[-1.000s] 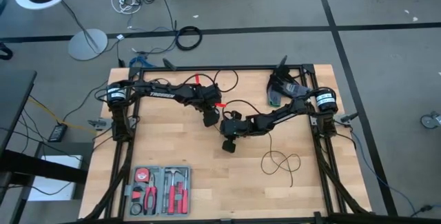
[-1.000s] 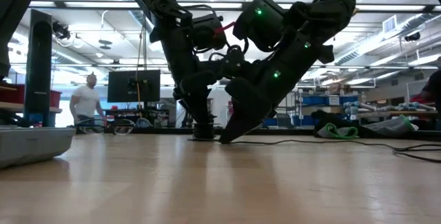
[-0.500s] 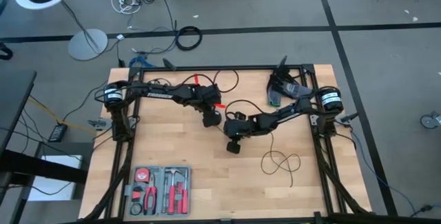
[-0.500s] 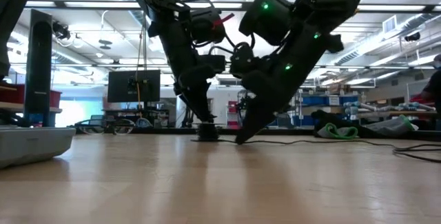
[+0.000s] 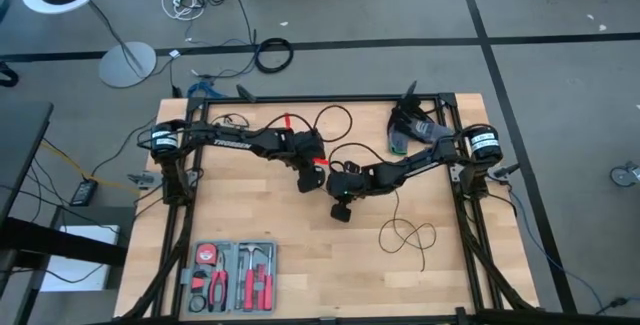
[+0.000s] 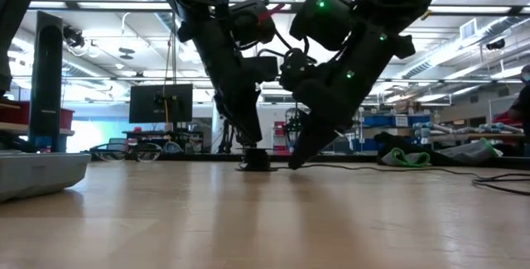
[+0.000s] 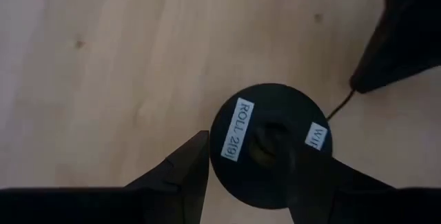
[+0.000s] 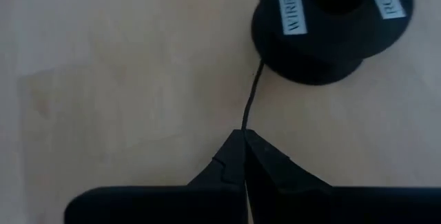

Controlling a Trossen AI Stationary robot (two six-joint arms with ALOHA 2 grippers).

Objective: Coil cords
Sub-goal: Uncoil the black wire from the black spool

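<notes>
The thin black cord [image 8: 251, 96] ends in a round black puck [image 7: 269, 145] with white labels, standing flat on the wooden table [image 5: 250, 215] near its middle. Loose loops of the cord [image 5: 405, 233] lie toward the table's near right. My left gripper [image 5: 312, 181] comes down on the puck [image 6: 255, 163] and is part open at it. My right gripper [image 8: 242, 138] is just to the puck's right, tips at the table [image 6: 296, 163], shut on the cord a short way from the puck [image 8: 324, 24]. My left gripper has its two fingers part open at the puck's top, slanting down from above on the table's left side. The puck stands level with its underside on the table. My right gripper pinches the cord [image 8: 245, 129] at its fingertips, slanting down from the table's right side. The short run of cord between its tips and the puck is straight, low over the table.
A grey tool case [image 5: 232, 275] with red-handled tools lies at the near left. A dark bundle with green parts [image 5: 410, 130] sits at the far right corner. Bare wood lies between the tool case and the cord loops.
Both grippers have gone a little toward the table's right edge together. The puck has slid along the table with my left gripper and stays flat on the wood. My right gripper's tips have kept low at the table beside it.
</notes>
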